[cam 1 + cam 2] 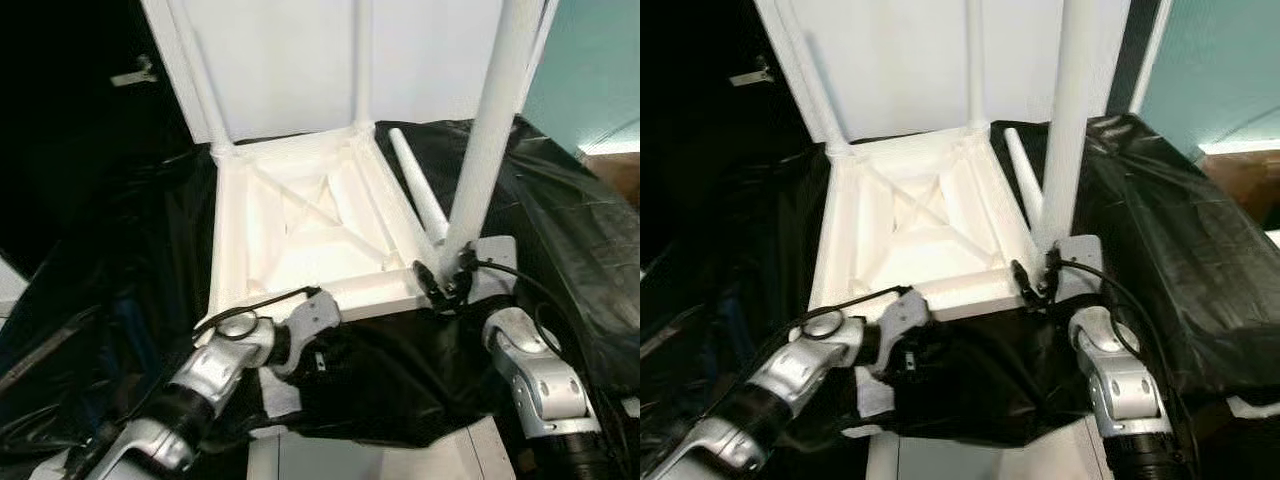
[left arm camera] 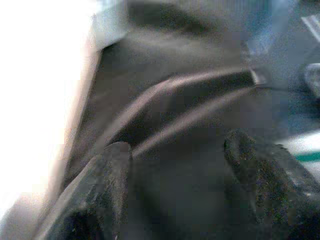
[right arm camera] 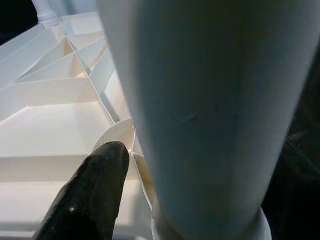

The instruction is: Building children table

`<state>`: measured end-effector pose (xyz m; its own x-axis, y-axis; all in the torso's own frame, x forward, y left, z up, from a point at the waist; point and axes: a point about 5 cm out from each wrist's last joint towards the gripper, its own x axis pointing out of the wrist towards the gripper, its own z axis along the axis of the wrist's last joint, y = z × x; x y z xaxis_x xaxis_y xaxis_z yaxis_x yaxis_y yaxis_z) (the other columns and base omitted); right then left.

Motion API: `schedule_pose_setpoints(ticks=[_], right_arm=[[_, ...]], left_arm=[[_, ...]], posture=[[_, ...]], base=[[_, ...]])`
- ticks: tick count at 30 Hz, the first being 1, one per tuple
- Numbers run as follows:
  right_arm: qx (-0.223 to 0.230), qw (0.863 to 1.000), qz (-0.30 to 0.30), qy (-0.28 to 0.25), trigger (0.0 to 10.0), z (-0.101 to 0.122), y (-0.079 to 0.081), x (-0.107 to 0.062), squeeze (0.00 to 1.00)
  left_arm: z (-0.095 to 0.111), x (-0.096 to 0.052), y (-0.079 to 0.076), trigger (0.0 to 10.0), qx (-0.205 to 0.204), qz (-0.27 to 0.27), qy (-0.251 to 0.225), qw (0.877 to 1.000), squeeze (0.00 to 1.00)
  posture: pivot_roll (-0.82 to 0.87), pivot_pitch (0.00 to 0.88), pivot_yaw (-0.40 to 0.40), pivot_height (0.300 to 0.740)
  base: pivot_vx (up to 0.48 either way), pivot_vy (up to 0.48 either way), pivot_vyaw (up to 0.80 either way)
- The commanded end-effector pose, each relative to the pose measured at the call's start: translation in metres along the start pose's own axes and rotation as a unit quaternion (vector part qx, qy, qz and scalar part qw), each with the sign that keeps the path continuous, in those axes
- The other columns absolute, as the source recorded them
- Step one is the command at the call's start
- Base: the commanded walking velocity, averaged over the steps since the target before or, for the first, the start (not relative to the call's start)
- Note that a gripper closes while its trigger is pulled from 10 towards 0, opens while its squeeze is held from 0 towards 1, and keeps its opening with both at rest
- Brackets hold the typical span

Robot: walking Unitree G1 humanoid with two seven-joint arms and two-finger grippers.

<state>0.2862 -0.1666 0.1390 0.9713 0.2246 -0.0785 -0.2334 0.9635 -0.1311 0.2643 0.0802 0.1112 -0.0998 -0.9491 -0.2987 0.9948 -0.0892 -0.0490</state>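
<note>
Right gripper (image 1: 443,272) is open round the base of a white leg (image 1: 492,130) standing at the near right corner of the upturned tabletop (image 1: 300,225). Its wrist view shows one finger (image 3: 90,192) clear of that leg, over the ribs. Left gripper (image 2: 180,185), fingers parted and holding nothing, hangs below the near edge over black sheeting (image 1: 560,240). A loose leg (image 1: 418,185) lies just beside the right edge.

Three upright legs (image 1: 492,130), one loose leg (image 1: 418,190), one tabletop (image 1: 300,215).

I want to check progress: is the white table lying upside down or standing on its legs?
Upside down. The table top shows its ribbed underside, and the leg at the right gripper points upward.
</note>
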Motion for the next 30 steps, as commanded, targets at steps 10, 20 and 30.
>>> schedule_pose_setpoints(ticks=[10,20,30], right_arm=[[0.005,1.000,0.010,0.011,10.0,-0.004,0.005,0.000,0.00],[0.004,1.000,0.012,0.009,10.0,-0.002,0.006,0.000,0.00],[0.008,1.000,0.013,0.012,10.0,-0.004,0.009,-0.002,0.00]], left_arm=[[0.019,-0.009,0.000,10.0,0.017,-0.023,-0.061,0.998,0.00],[0.027,0.011,0.049,10.0,0.004,0.223,-0.081,0.971,0.00],[0.015,0.004,0.067,10.0,0.009,0.298,-0.013,0.954,0.00]], posture=[[-0.14,0.000,0.059,0.740],[-0.15,0.000,0.051,0.740],[-0.15,0.000,0.052,0.740]], base=[[0.000,0.000,0.00],[0.000,0.000,0.00],[0.000,0.000,0.00]])
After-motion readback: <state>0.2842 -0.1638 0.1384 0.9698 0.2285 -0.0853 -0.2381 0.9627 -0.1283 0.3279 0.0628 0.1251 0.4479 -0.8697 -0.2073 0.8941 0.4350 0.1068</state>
